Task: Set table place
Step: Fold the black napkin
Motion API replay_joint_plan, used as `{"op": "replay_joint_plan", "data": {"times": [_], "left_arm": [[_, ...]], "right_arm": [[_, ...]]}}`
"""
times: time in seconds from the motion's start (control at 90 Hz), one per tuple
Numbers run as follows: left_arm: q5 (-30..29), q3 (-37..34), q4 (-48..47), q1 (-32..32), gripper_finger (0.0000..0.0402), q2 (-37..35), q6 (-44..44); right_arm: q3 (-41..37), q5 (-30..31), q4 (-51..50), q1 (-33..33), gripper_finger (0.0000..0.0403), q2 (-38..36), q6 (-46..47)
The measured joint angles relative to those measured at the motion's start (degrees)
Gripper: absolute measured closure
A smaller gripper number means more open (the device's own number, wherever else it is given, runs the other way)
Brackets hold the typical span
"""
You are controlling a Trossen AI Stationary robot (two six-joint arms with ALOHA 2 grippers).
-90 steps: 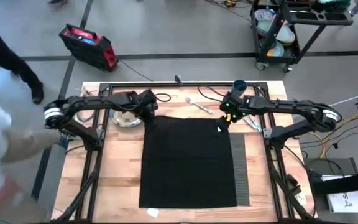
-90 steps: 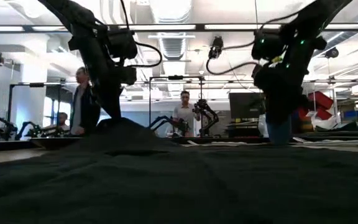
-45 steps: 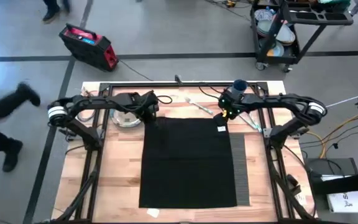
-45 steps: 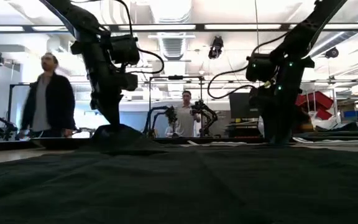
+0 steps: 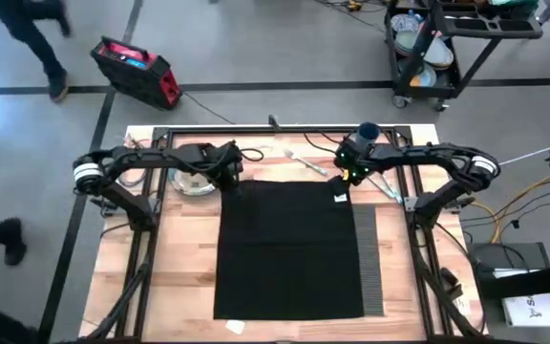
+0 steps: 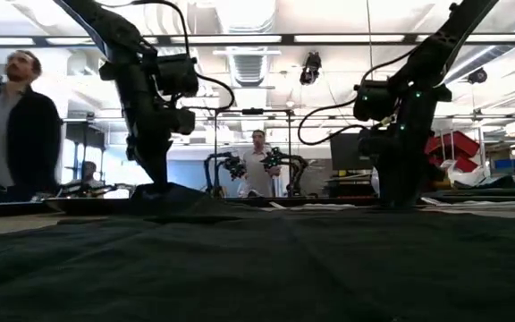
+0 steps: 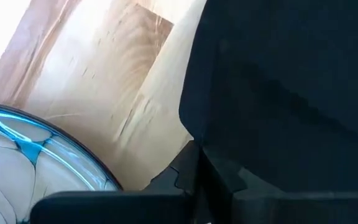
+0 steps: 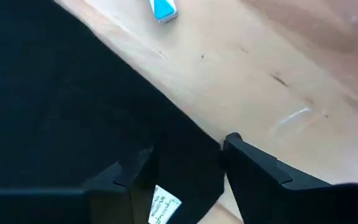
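Light wooden plank counter [image 5: 184,248] with black metal rails, centre of the high view, on a grey floor. Red-and-black case [image 5: 135,69] on the floor upper left; black wheeled cart [image 5: 452,43] with dishes upper right. Low view: a person in a dark jacket [image 6: 12,134] at far left, another person [image 6: 257,163] mid-background.

Black cloth napkin [image 5: 289,248] is spread flat mid-counter, covering most of the dark grey ribbed placemat [image 5: 369,263], which shows only as a strip along the cloth's right edge. Round silvery plate [image 5: 194,182] sits upper left of the cloth, partly under the left arm. Dark blue cup [image 5: 368,132] at upper centre-right, silver cutlery [image 5: 306,162] just left of it.

Left end effector [image 5: 227,178] at the cloth's upper-left corner, pinching the cloth edge. Right end effector [image 5: 348,178] at the upper-right corner by the white tag [image 8: 165,206], fingers narrowly apart astride the cloth corner.
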Motion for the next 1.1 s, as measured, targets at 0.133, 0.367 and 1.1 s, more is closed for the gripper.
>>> {"op": "replay_joint_plan", "data": {"times": [0.133,0.367,1.1], "left_arm": [[0.0,-0.6,0.1,0.0,0.0401,0.0,0.0],[-0.4,-0.7,0.2,0.0,0.0401,0.0,0.0],[1.5,-0.7,0.6,-0.5,0.0402,-2.7,-10.3]], "right_arm": [[-0.8,-0.2,0.3,0.0,0.0297,-0.2,-0.1],[-1.4,-0.3,-0.5,0.0,0.0391,-1.7,-0.6],[-1.6,-0.2,-3.7,0.3,0.0403,-11.3,-3.9]]}}
